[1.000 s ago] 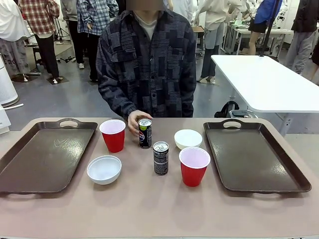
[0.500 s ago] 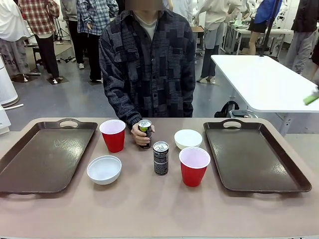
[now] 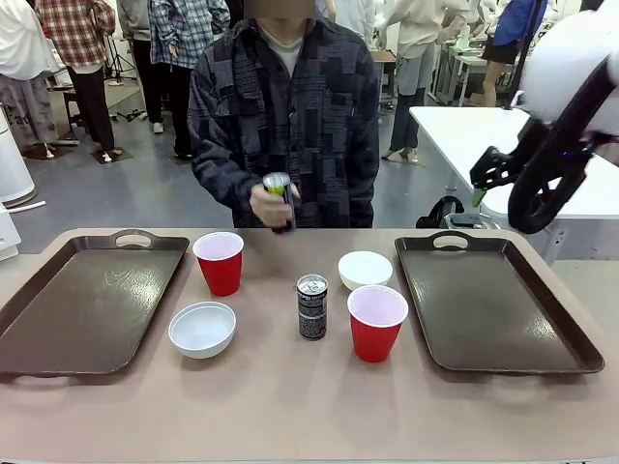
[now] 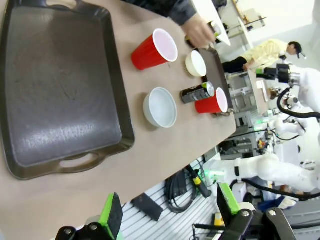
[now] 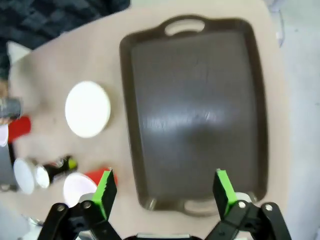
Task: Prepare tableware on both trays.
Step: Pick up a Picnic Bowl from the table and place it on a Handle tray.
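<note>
Two dark brown trays lie at the table's sides, the left tray [image 3: 87, 304] and the right tray [image 3: 493, 300], both bare. Between them stand two red cups [image 3: 221, 263] [image 3: 376, 323], two white bowls [image 3: 202, 329] [image 3: 366, 269] and one dark can [image 3: 311, 306]. The person's hand holds a second can [image 3: 278, 186] up in the air above the table's far edge. My right gripper [image 5: 164, 192] hangs open high above the right tray [image 5: 195, 110]. My left gripper [image 4: 170, 210] is open, high off the near edge beside the left tray [image 4: 60, 85].
The person stands at the far side, mid-table. My right arm [image 3: 566, 116] reaches in from the upper right above the right tray. A white table [image 3: 513, 155] and other people are behind. Bare tabletop runs along the near edge.
The person's hand has lifted the far can off the table into the air. My right arm has swung into the front view at the upper right.
</note>
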{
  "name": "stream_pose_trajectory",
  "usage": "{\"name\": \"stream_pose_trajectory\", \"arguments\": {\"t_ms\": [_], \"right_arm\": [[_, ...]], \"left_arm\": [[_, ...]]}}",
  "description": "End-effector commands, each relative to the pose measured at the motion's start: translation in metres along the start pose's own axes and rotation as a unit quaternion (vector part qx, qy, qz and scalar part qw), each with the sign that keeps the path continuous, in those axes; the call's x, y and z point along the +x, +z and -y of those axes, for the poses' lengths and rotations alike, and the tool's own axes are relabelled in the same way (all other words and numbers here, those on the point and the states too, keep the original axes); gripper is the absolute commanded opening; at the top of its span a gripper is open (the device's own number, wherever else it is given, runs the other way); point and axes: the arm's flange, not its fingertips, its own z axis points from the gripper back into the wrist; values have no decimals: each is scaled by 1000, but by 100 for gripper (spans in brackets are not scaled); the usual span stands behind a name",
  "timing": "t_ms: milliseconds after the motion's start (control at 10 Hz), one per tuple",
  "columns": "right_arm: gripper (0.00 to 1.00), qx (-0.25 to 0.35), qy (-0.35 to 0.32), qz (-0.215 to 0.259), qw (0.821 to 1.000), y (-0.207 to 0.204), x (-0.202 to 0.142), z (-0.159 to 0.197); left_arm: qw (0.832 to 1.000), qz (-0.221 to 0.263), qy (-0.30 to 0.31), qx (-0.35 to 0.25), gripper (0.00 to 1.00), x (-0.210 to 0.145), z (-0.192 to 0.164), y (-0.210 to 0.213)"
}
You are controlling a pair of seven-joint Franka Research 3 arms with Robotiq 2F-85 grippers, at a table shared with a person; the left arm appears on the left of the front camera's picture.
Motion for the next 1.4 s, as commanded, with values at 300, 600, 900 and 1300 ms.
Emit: {"name": "stream_pose_trajectory", "arguments": {"t_ms": [300, 600, 900, 1300], "right_arm": [[100, -10, -3, 2, 1000, -16, 7, -8], [100, -15, 10, -11, 1000, -32, 15, -19], [100, -29, 72, -31, 997, -86, 30, -89], [100, -73, 122, -27, 989, -162, 31, -136]], "left_arm": [[1000, 3, 2, -4, 100, 0, 0, 1], [1000, 3, 2, -4, 100, 0, 0, 1], [1000, 3, 2, -4, 100, 0, 0, 1], [1000, 3, 2, -4, 100, 0, 0, 1]]}}
